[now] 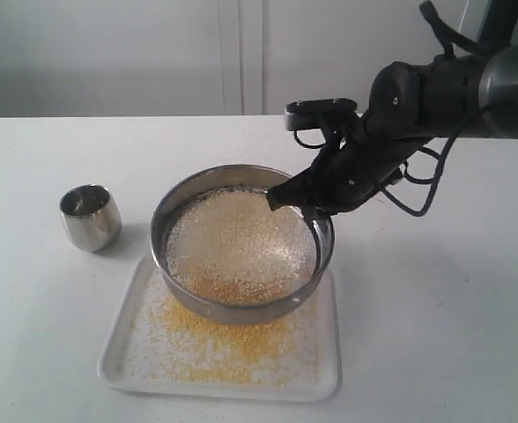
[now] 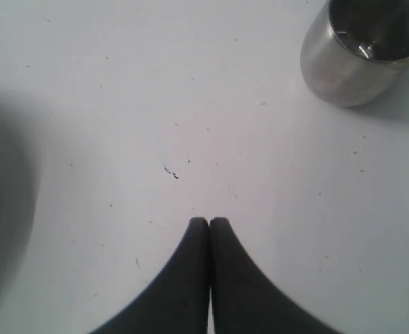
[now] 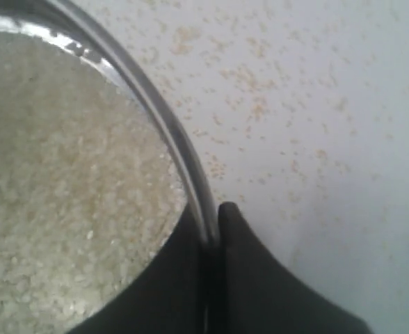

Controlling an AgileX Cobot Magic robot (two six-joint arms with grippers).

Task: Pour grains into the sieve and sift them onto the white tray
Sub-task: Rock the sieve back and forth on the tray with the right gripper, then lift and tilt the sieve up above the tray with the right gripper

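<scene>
My exterior camera looks obliquely down across the table (image 1: 435, 308) toward the wall (image 1: 109, 53), far enough back to hold the steel cup (image 1: 91, 216), the sieve (image 1: 241, 310) and the white tray (image 1: 321, 374) together. My left wrist camera looks steeply down past my left gripper (image 2: 209, 224) at tabletop from close by, sharing the cup with that view. My right wrist camera, closer still, looks past my right gripper (image 3: 213, 216) onto the sieve's rim and the tray, both shared too.

Whitish grains (image 1: 241, 242) are being shown in the silver-grey sieve (image 1: 241, 310) at centre frame. A speckled yellow scatter is being displayed across the white tray (image 1: 325, 374).
</scene>
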